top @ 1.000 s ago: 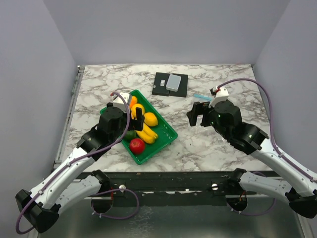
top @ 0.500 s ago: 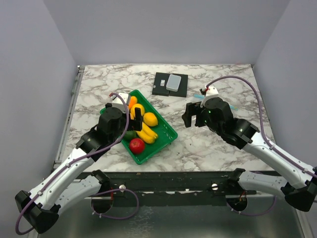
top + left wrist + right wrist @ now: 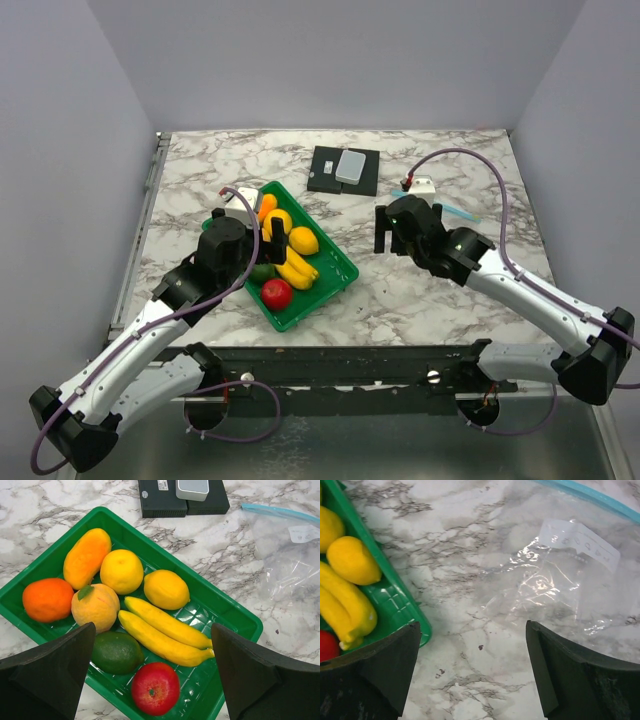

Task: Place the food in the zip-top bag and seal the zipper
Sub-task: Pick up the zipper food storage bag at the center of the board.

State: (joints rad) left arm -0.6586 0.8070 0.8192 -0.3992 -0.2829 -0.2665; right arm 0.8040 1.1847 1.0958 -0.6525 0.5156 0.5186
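Left gripper (image 3: pixel 155 672) hovers wide open and empty over the food (image 3: pixel 160 635) in the green tray (image 3: pixel 227 612); right gripper (image 3: pixel 472 672) gapes empty above the zip-top bag (image 3: pixel 555 585), which lies flat on the marble table (image 3: pixel 460 525) beside the tray.

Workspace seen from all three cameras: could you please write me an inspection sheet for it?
Surface: marble table, nothing spilled seen.
Job's things: toy fruits all in green tray; zip-top bag empty, flat right of tray, zipper along its far edge.
Clutter: black box at far side.
Grippers: left gripper open over tray; right gripper open by bag.
Cables: purple cable on each arm.
Surroundings: plain walls.
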